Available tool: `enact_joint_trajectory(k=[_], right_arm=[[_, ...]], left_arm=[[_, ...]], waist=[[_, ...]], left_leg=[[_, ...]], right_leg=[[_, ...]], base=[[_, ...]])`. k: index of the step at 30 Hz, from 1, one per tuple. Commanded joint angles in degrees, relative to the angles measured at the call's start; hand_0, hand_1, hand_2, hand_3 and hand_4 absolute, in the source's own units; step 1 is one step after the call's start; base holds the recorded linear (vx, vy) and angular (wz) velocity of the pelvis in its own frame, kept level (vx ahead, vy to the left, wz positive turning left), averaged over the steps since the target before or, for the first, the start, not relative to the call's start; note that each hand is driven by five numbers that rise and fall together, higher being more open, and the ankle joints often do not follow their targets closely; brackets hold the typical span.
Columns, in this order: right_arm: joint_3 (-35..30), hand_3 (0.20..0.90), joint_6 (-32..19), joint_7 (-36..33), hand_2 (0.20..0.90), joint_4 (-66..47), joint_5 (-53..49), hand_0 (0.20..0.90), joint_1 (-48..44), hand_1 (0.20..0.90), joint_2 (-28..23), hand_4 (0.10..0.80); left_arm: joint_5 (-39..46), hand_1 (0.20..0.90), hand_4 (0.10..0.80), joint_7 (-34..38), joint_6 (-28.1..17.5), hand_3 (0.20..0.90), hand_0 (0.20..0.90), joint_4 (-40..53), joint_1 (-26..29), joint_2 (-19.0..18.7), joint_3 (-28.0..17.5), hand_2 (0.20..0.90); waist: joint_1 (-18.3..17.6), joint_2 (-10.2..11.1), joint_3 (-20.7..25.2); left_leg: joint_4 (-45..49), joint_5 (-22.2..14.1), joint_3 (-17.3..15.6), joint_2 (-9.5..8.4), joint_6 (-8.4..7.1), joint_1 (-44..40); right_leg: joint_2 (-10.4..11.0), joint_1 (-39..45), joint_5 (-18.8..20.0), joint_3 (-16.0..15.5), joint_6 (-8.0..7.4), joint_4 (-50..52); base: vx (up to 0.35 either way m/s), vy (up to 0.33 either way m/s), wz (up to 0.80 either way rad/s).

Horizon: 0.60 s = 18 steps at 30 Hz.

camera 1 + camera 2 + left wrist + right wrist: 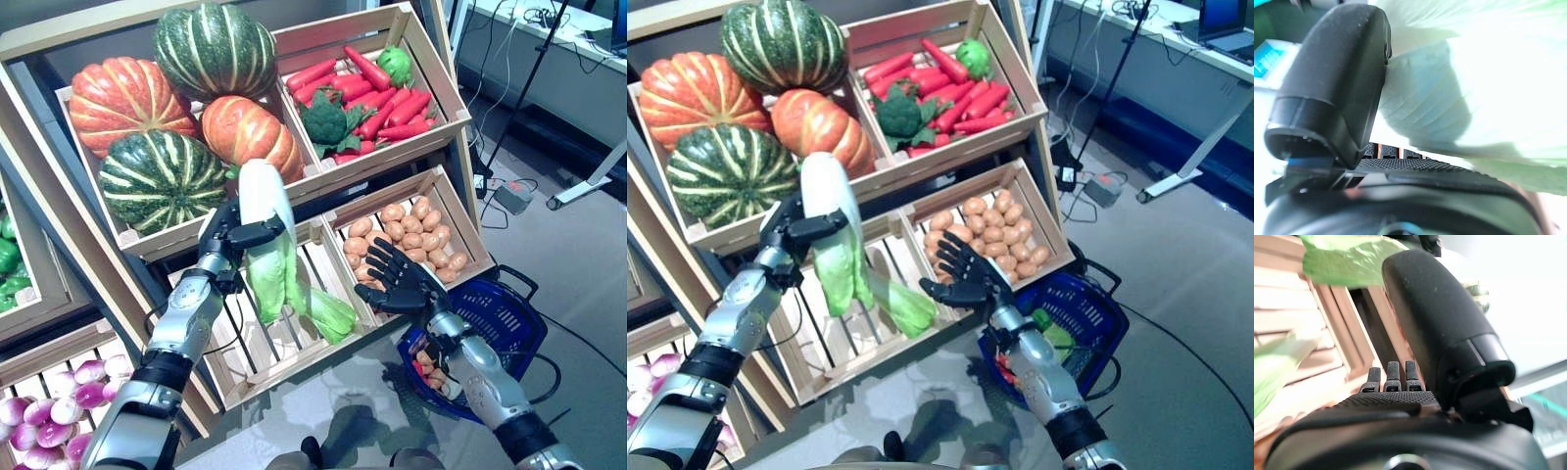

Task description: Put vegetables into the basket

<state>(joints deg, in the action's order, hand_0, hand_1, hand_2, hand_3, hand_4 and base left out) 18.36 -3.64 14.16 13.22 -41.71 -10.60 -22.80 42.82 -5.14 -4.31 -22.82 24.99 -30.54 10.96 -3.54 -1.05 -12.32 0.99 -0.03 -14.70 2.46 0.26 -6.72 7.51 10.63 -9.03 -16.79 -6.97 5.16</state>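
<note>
Pale green cabbage point(272, 245) hangs leaf-end down in your left hand point(235, 238), whose fingers and thumb are clamped around its white stem above the slatted crate point(284, 343). Your right hand point(397, 284) hovers just beside the leaves, fingers spread and holding nothing. Below that hand sits the blue basket point(500, 318), already holding what look like a few vegetables.

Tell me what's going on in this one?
The robot stands at a produce stand of wooden crates. Its left hand is curled around a napa cabbage, held up in the air over the slatted crate. The right hand is open and holds nothing, spread near the potato crate. The blue basket sits on the floor to the robot's right and already holds a few vegetables; the cabbage is not in it yet.
</note>
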Motion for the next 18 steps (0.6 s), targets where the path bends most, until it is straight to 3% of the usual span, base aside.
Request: enact_joint_trajectory(k=[1, 8, 18], right_arm=[[-0.71, 0.9, 1.68, 7.28, 0.9, -2.74, -7.05, 0.9, -5.13, 0.9, -0.19, 0.8], [0.63, 0.9, 8.89, 8.16, 0.9, -2.57, -12.89, 0.9, -6.96, 0.9, 1.76, 0.8], [1.8, 0.9, 9.99, 6.46, 0.9, -3.34, -10.44, 0.9, -7.03, 0.9, 2.03, 0.8]], left_arm=[[5.33, 0.3, 0.4, -7.95, -7.78, 0.3, 0.3, 3.96, 4.86, -0.46, -0.43, 0.3], [8.41, 0.3, 0.4, -16.23, -6.26, 0.3, 0.3, 7.89, 5.28, 1.76, 3.38, 0.3], [10.55, 0.3, 0.4, -23.87, -6.74, 0.3, 0.3, 8.65, 7.22, 3.0, 6.27, 0.3]], waist=[[0.85, 0.25, 6.17], [0.89, 0.8, 7.79], [-0.08, 1.29, 8.58]], left_leg=[[-0.68, -7.16, -1.0, -2.38, -0.89, -4.11], [-5.99, -5.32, -1.83, -2.67, -1.2, -6.06], [-5.99, -6.02, -2.82, -2.4, -1.04, -6.76]], right_leg=[[-1.65, 0.37, 2.68, -1.81, 3.37, -4.51], [-2.87, 2.23, 5.69, -2.09, 2.63, -10.13], [-3.55, 2.38, 5.58, -1.07, 2.64, -10.16]], base=[[-0.029, -0.042, -0.02], [-0.016, -0.038, -0.09], [-0.014, -0.019, -0.04]])
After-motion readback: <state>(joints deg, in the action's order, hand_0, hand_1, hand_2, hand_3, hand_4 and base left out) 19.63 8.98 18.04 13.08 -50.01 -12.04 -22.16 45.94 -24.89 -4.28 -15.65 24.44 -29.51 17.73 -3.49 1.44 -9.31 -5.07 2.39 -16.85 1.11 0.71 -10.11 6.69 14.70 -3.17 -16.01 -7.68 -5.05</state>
